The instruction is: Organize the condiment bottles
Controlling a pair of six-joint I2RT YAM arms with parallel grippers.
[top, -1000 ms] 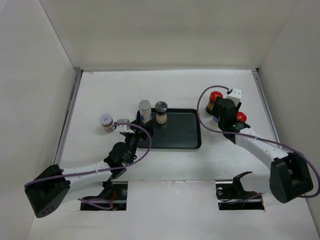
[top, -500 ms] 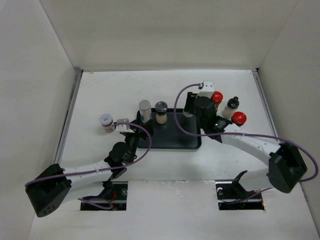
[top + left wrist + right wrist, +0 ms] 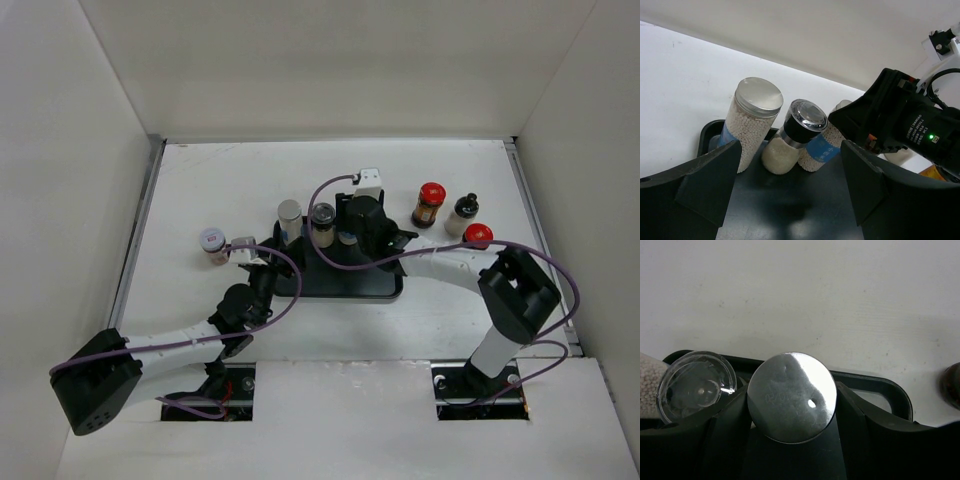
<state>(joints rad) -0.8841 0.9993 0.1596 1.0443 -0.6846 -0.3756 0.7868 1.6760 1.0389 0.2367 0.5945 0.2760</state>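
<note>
Right gripper (image 3: 347, 238) is being held over the far part of the black tray (image 3: 375, 285), its fingers pressed onto a silver-lidded jar (image 3: 791, 396). In the right wrist view the round lid is being seen end-on, with one finger on each side. The jar's long axis is being taken as running across the gripper's approach line, the jar ahead of the wrist. In the left wrist view its blue-labelled body is being seen leaning slightly. Whether its base is touching the tray floor cannot be told.

Key relation: the held jar is being positioned just right of the clear-topped grinder (image 3: 796, 131), with one gripper finger passing between the two. A tall silver-capped jar (image 3: 751, 122) is standing just left of the grinder, so a row is being formed along the tray's far rim.

Left gripper (image 3: 268, 258) is being held spread and empty at the tray's left edge, pointed at that row.

Off the tray, a white-lidded jar (image 3: 212, 243) is being seen to its left, nearer the left arm. A red-capped brown jar (image 3: 430, 203), a black-capped bottle (image 3: 462, 212) and a red-capped jar (image 3: 477, 236) are being seen to its right, nearer the right arm.

Judgement: the third jar is being placed. A straight, upright set-down and a clean release are being called for. The grinder being nudged by the finger beside it is being noted as the risk.
</note>
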